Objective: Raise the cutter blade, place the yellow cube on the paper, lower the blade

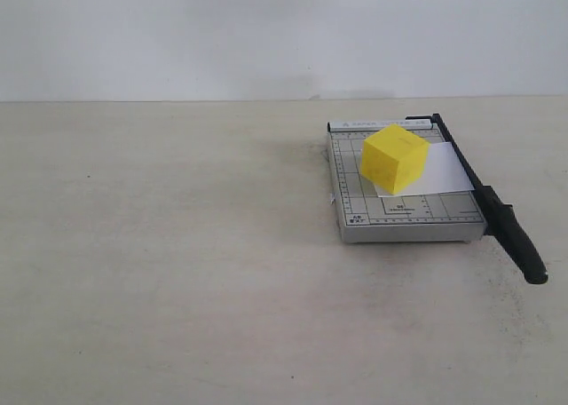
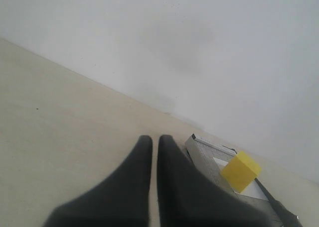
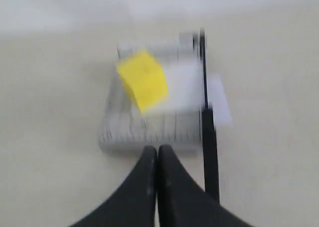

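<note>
The yellow cube (image 1: 394,158) rests on the white paper (image 1: 444,172), which lies on the grey trimmer board (image 1: 355,211). Along the board's right edge the black cutter blade (image 1: 497,211) lies lowered, its thick handle reaching past the front. Neither gripper shows in the exterior view. In the left wrist view my left gripper (image 2: 151,140) is shut and empty, well away from the board (image 2: 209,162) and the cube (image 2: 240,171). In the blurred right wrist view my right gripper (image 3: 157,150) is shut and empty high above the table, well back from the board; the cube (image 3: 143,80) sits beyond.
The trimmer board sits on a pale beige table (image 1: 160,272) that stretches wide to the left and front. A plain white wall (image 1: 266,32) stands behind the table's far edge.
</note>
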Motion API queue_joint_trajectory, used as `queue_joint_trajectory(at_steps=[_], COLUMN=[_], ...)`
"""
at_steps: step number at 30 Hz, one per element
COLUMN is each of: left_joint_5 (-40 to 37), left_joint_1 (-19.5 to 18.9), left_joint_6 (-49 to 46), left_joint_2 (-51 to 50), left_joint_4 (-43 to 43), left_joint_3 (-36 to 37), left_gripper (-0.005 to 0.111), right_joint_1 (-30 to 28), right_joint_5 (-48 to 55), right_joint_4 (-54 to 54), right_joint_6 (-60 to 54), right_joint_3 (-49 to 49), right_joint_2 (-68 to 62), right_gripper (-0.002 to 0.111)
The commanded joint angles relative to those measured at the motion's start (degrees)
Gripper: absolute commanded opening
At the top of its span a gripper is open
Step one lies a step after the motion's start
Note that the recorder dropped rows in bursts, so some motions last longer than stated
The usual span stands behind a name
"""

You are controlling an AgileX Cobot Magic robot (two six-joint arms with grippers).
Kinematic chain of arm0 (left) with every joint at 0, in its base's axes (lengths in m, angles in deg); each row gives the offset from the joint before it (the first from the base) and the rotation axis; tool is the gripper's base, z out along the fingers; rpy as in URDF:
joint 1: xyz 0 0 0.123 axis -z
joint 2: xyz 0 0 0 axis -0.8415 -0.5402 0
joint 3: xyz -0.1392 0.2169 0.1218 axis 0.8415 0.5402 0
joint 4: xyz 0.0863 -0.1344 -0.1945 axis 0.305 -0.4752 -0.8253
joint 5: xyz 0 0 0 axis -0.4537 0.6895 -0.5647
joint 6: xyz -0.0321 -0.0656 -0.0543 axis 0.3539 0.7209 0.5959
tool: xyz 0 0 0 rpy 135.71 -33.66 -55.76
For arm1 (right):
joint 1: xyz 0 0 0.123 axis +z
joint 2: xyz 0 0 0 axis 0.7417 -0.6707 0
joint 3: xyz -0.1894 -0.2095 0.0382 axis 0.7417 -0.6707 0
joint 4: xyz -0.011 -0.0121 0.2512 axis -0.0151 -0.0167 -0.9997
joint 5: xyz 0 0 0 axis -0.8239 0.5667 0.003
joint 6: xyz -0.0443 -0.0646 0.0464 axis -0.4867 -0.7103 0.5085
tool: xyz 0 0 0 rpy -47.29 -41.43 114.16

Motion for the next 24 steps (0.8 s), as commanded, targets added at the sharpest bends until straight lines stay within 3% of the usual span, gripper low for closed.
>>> queue_joint_trajectory(at_steps=[1,4,12,15,18,20,21,24], left_joint_5=[-0.04,-0.04,-0.04,-0.04,-0.04,-0.04,-0.04,-0.04], left_joint_1=[-0.19,-0.19,-0.19,-0.19,-0.19,-0.19,-0.19,-0.19], left_joint_6=[-0.34,-0.34,-0.34,-0.60,-0.60,-0.60,-1.01,-1.01], left_joint_2=[0.16,0.16,0.16,0.16,0.16,0.16,0.16,0.16], left_joint_4=[-0.39,-0.39,-0.39,-0.39,-0.39,-0.39,-0.39,-0.39], left_joint_3=[0.19,0.19,0.19,0.19,0.19,0.19,0.19,0.19], left_gripper=[0.005,0.005,0.005,0.005,0.005,0.005,0.005,0.005], right_joint_1=[-0.16,-0.16,-0.16,-0.16,-0.16,-0.16,-0.16,-0.16], right_joint_5=[-7.80,-10.99,-1.77,7.18,15.09,12.36,6.27,-1.45], right_joint_4=[1.96,10.30,10.29,12.97,10.55,9.46,11.69,23.93], right_joint_6=[1.13,1.67,3.63,14.72,11.02,5.86,4.35,8.76], right_joint_3=[0.20,0.20,-0.99,-1.70,-1.84,-1.84,-1.84,-3.85], right_joint_2=[18.07,25.15,26.18,26.39,26.39,26.56,26.76,26.89], right_gripper=[0.000,0.000,0.000,0.000,0.000,0.000,0.000,0.000])
